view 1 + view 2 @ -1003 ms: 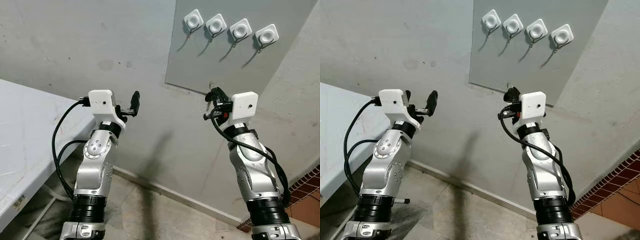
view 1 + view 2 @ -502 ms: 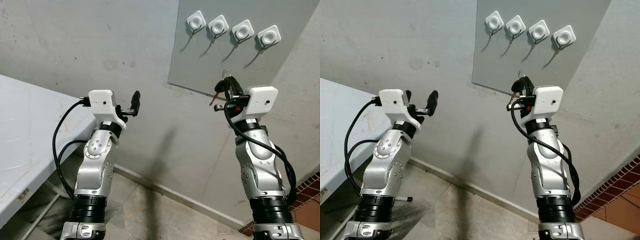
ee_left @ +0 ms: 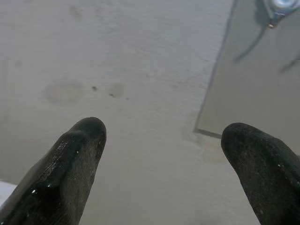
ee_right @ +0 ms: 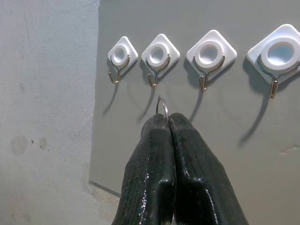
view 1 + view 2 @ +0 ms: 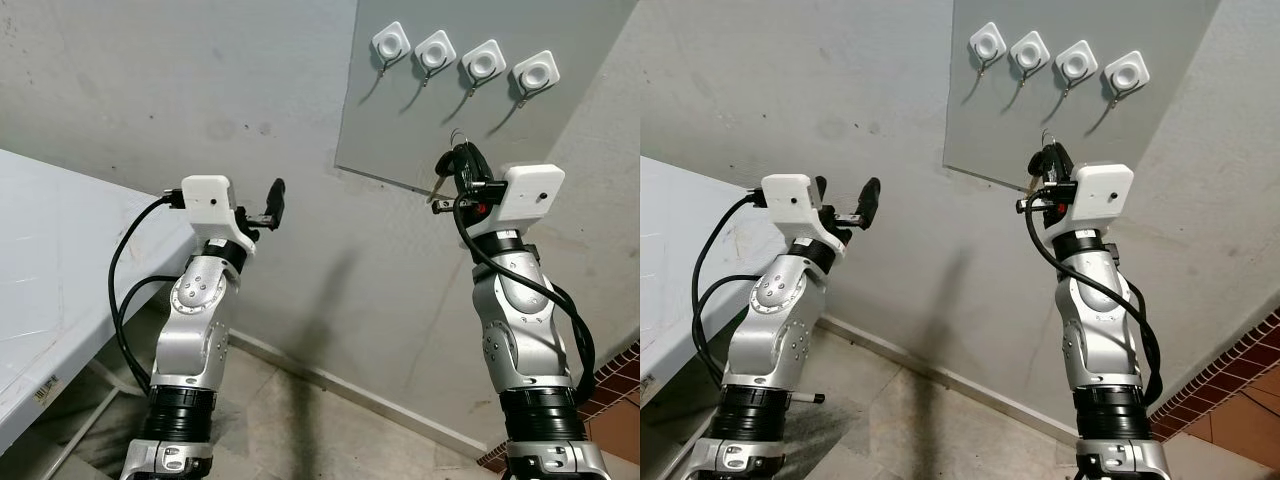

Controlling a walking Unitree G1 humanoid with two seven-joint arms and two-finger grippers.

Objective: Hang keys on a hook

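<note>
Holding the keys between its closed fingers, the right gripper is raised toward the grey panel on the wall, with the key ring sticking out above the fingertips. From the gripper, four white hooks stand in a row at about 12 o'clock, near but apart from the ring, each with a metal hook under a white plate. At 9 o'clock from the right gripper, the left gripper is held up with its fingers spread and empty. A white table stands at far left.
</note>
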